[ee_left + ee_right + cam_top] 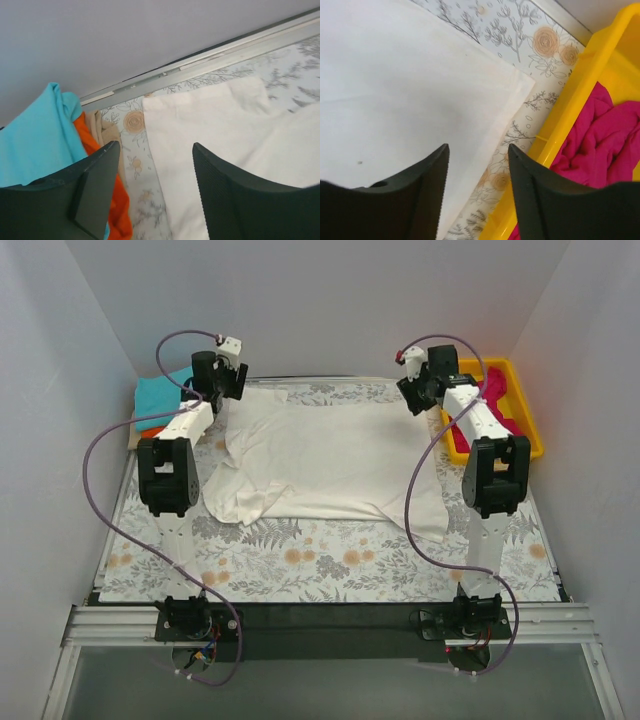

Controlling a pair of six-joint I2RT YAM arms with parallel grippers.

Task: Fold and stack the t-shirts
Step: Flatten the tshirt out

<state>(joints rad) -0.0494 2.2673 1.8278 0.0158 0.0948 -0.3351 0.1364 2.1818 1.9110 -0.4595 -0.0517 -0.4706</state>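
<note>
Mostly hidden, the orange t-shirt (87, 140) peeks from under the teal t-shirt (40, 135).

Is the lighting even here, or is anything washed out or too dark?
Top external view: soft even light, no glare, faint shadows in folds of the cream-white t-shirt. Right wrist view: that shirt looks nearly featureless white; the right fingers are dark silhouettes. Left wrist view: the left fingers show ribbing.
</note>
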